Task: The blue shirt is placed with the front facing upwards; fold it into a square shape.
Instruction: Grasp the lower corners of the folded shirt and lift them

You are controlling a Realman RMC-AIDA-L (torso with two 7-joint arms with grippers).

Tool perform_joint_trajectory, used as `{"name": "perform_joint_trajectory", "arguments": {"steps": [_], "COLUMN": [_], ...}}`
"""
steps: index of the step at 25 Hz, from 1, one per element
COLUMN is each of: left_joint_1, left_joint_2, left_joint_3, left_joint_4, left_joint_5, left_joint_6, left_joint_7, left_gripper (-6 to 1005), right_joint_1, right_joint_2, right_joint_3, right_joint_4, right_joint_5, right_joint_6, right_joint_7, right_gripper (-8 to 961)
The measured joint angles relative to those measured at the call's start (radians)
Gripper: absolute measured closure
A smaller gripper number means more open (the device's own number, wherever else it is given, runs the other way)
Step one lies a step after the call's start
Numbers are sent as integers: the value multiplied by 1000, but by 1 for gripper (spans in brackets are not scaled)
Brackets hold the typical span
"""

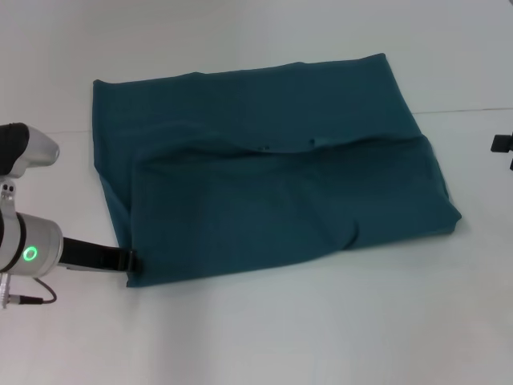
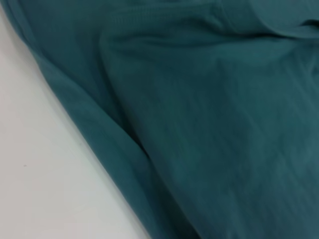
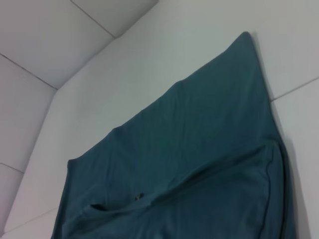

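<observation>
- Teal cotton: the blue shirt (image 1: pixel 272 176) lies flat mid-table (image 1: pixel 256 337), already folded into a rough rectangle, plain side up, no print showing.
- Near layer is doubled over the far layer; its upper edge runs across the middle as a wavy ridge, and the far strip is uncovered.
- Step in hand, my read: finishing or just past a fold of the near half; the shape is wider than deep, so not yet square.
- Next move likely calls for a side-to-side fold, or tidying that ridge first. Near right corner bulges, needs flattening.
- Left gripper (image 1: pixel 132 261) is low at the shirt's near left corner, tip at the cloth edge or just under it. Can't tell whether fingers are spread or pinching fabric.
- Left wrist view shows only cloth and table, no fingers.
- Right gripper (image 1: pixel 503 146) sits at the table's right edge, clear of the shirt; finger state can't tell.
</observation>
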Motion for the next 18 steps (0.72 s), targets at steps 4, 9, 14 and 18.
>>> {"name": "perform_joint_trajectory", "arguments": {"steps": [4,9,14,18], "left_joint_1": [3,20,21,15], "left_joint_2": [2,15,19,20], "left_joint_3": [-4,-33,-38,-39], "left_joint_4": [-7,-47,-80,-78], "left_joint_5": [-7,-87,-98,-95], "left_joint_6": [18,94,127,136], "left_joint_7": [1,29,34,46], "left_gripper": [992,989,987,985], "right_joint_1": [10,48,113,156], "right_joint_2": [-11,-23,-43,-43], "right_joint_3": [-12,-22,-26,-35], "right_joint_4": [11,16,16,14], "right_joint_5": [-8,-120,-255,-363], "right_joint_6": [-11,-24,-50,-45], "right_joint_7": [23,66,131,157], "right_gripper": [231,201,171,152]}}
